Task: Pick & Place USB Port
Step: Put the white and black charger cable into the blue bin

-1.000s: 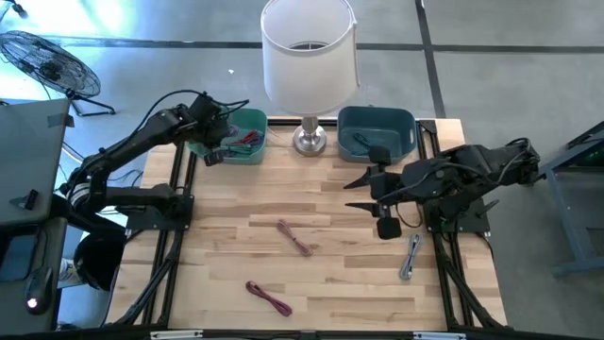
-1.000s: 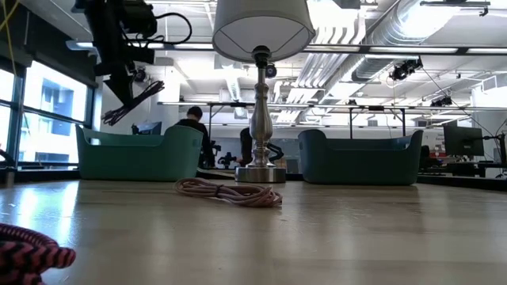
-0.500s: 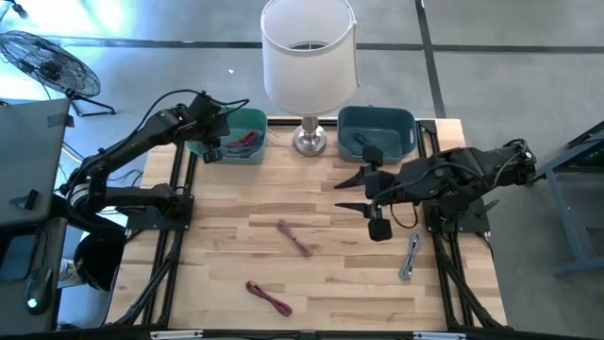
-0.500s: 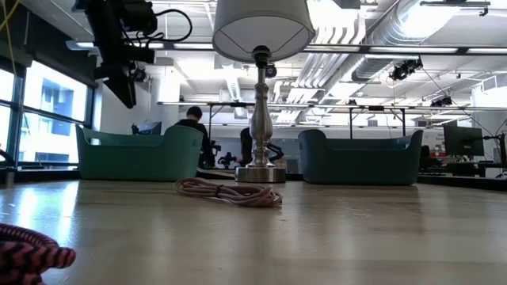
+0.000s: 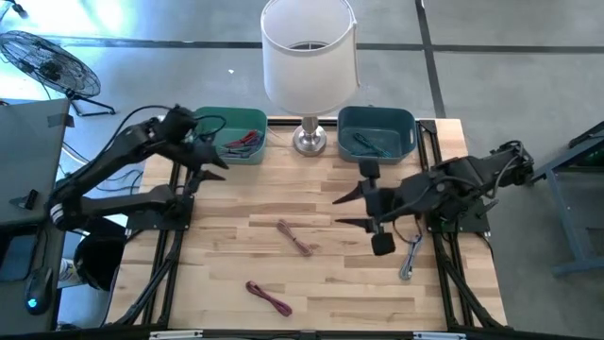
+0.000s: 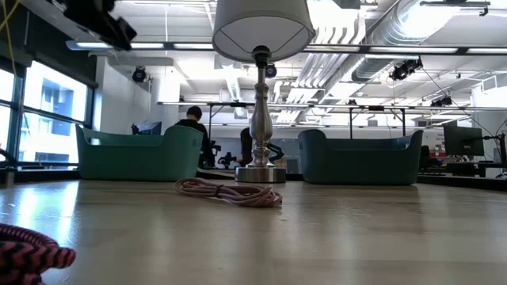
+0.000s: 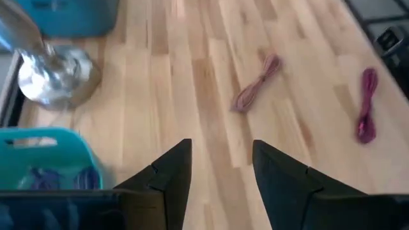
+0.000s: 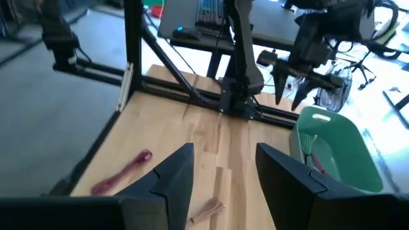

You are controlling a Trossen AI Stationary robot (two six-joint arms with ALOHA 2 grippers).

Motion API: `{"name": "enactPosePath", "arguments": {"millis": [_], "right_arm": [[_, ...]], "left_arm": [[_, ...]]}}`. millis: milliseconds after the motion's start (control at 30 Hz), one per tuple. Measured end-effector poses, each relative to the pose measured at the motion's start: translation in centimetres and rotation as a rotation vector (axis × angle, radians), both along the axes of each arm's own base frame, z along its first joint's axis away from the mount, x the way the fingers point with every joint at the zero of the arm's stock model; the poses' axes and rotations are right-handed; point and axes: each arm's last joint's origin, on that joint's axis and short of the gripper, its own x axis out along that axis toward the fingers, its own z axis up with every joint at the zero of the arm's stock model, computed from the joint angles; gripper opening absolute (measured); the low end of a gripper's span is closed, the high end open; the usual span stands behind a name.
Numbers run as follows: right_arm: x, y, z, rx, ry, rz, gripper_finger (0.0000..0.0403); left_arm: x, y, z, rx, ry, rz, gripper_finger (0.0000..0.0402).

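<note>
Pink cable (image 5: pixel 294 237) lies mid-surface, at about 8 o'clock from the right end effector (image 5: pixel 347 210) and about 4 o'clock, well apart, from the left end effector (image 5: pixel 209 171). Red cable (image 5: pixel 268 297) lies near the front edge, about 7 o'clock from the pink one. Grey cable (image 5: pixel 411 256) lies under the right arm.

High view alone shows cables inside the left bin (image 5: pixel 247 154) and right bin (image 5: pixel 408 126); low view shows only bin walls, plus the lamp (image 6: pixel 261 95).

Both wrist views: fingers spread, nothing between them. Left end effector sits just beside the left bin.
</note>
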Motion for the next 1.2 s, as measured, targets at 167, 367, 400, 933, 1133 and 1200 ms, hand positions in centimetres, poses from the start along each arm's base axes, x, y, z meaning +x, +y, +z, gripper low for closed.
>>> {"name": "enactPosePath", "arguments": {"millis": [167, 367, 400, 933, 1133, 1200], "right_arm": [[1.4, 0.1, -1.0, -0.046, 0.032, -0.001, 0.0161], [3.6, -1.0, -2.5, -0.014, 0.091, -0.066, 0.0161], [3.9, -1.4, -2.7, 0.012, 0.105, -0.080, 0.0161], [7.8, -3.8, -6.5, 0.191, 0.307, -0.068, 0.0246], [7.8, -3.7, -7.0, 0.184, 0.350, -0.046, 0.0248], [7.7, -3.7, -7.2, 0.179, 0.369, -0.050, 0.0248]], "left_arm": [[-1.5, -2.0, 1.0, -0.027, -0.078, 0.030, 0.0160], [-2.4, -3.0, 1.4, -0.094, -0.092, 0.116, 0.0160], [-2.4, -3.0, 1.3, -0.100, -0.086, 0.131, 0.0160], [-2.4, -2.9, 1.2, -0.116, -0.066, 0.169, 0.0160], [-2.4, -2.9, 1.2, -0.145, -0.060, 0.211, 0.0160], [-2.5, -2.8, 1.2, -0.136, -0.051, 0.228, 0.0160]]}}
